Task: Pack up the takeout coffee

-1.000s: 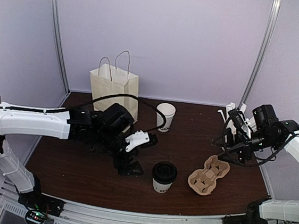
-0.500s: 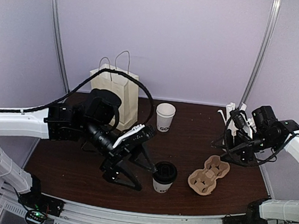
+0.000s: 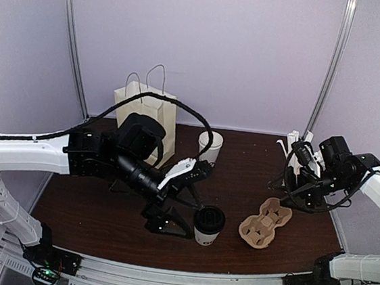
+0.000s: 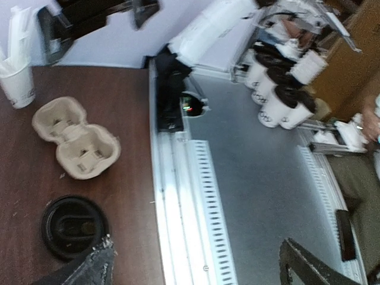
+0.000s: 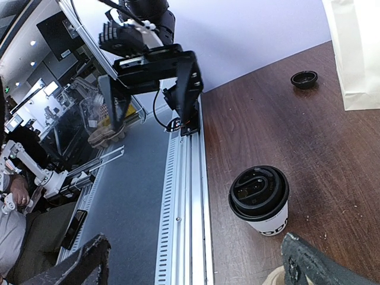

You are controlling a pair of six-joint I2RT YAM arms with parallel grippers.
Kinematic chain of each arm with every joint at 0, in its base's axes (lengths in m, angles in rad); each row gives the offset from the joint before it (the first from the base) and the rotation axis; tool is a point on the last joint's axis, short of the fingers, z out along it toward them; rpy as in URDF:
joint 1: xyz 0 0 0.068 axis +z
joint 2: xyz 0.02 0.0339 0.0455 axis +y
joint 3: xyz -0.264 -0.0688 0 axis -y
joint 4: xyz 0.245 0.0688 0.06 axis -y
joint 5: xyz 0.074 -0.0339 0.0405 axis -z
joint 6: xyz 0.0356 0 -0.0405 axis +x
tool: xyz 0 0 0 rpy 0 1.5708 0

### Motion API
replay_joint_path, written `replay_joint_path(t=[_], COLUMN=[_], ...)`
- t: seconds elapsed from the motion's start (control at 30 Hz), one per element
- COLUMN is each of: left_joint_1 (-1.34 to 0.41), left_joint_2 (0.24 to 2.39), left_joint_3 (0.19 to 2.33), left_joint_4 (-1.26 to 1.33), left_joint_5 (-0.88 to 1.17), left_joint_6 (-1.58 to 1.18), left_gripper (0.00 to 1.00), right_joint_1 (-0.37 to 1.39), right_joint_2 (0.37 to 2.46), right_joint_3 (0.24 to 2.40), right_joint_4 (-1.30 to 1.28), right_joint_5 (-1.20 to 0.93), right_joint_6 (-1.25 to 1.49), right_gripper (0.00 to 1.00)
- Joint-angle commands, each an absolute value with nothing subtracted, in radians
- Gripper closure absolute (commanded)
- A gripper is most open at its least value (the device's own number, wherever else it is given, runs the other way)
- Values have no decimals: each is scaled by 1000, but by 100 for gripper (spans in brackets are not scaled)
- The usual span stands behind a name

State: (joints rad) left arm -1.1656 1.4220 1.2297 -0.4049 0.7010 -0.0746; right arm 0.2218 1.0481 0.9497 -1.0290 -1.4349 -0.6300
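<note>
Top external view: the left hand (image 3: 189,217), fingers spread, is moving high above the table, not yet down at the lidded coffee cup (image 3: 209,221) near the surface's (image 3: 241,168) near edge, apparently approaching to grasp; it likely needs to close around the cup next.

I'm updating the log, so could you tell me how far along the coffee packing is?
Nothing looks packed: the lidded cup and the lidless cup stand on the table, the carrier empty. The left gripper is open in the air, well above the lidded cup's height. Lidding, loading and bagging likely remain.
</note>
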Motion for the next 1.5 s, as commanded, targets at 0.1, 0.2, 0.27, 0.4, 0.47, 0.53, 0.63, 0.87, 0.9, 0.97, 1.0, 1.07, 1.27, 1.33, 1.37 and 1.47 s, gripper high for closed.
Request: replay_joint_path(t=[0.1, 0.2, 0.27, 0.4, 0.47, 0.53, 0.63, 0.87, 0.9, 0.97, 1.0, 1.07, 1.27, 1.33, 1.37, 1.47], left_joint_1=[-1198, -1215, -1219, -1220, -1221, -1220, -1220, -1220, -1221, -1221, -1221, -1220, -1219, -1219, -1220, -1218], left_joint_2=[1608, 1681, 1710, 1750, 1771, 1785, 1800, 1840, 1843, 1850, 1853, 1861, 1884, 1882, 1881, 1879], left_joint_3=[1339, 1366, 1368, 1371, 1375, 1377, 1380, 1404, 1407, 1411, 1411, 1414, 1425, 1425, 1424, 1421], left_joint_4=[-471, -447, -429, -413, -413, -411, -404, -402, -404, -404, -404, -405, -414, -413, -413, -406], left_joint_5=[97, 78, 56, 39, 48, 57, 51, 62, 65, 73, 74, 75, 58, 46, 45, 49], left_joint_6=[-47, -40, -40, -28, -25, -23, -16, -10, -9, -10, -11, -14, -24, -32, -36, -49], left_gripper=[2, 2, 2, 2, 2, 2, 2, 3, 4, 4, 4, 3, 2, 2, 2, 3], right_joint_1=[213, 213, 213, 212, 212, 213, 213, 212, 213, 213, 213, 213, 213, 213, 212, 213], right_joint_2=[1040, 1036, 1033, 1035, 1037, 1034, 1031, 1032, 1032, 1034, 1033, 1035, 1034, 1033, 1032, 1032], right_joint_3=[927, 922, 920, 917, 917, 916, 914, 911, 910, 910, 909, 907, 905, 904, 904, 902], right_joint_4=[-1008, -1006, -1007, -1001, -1000, -1000, -1000, -998, -997, -996, -995, -992, -989, -990, -987, -987], right_joint_5=[-1428, -1418, -1418, -1417, -1416, -1414, -1410, -1408, -1407, -1405, -1405, -1404, -1401, -1401, -1400, -1398], right_joint_6=[-632, -630, -632, -633, -632, -632, -634, -634, -634, -634, -634, -632, -629, -629, -628, -629], right_gripper=[0, 0, 0, 0, 0, 0, 0, 0, 0, 0, 0, 0, 0, 0, 0, 0])
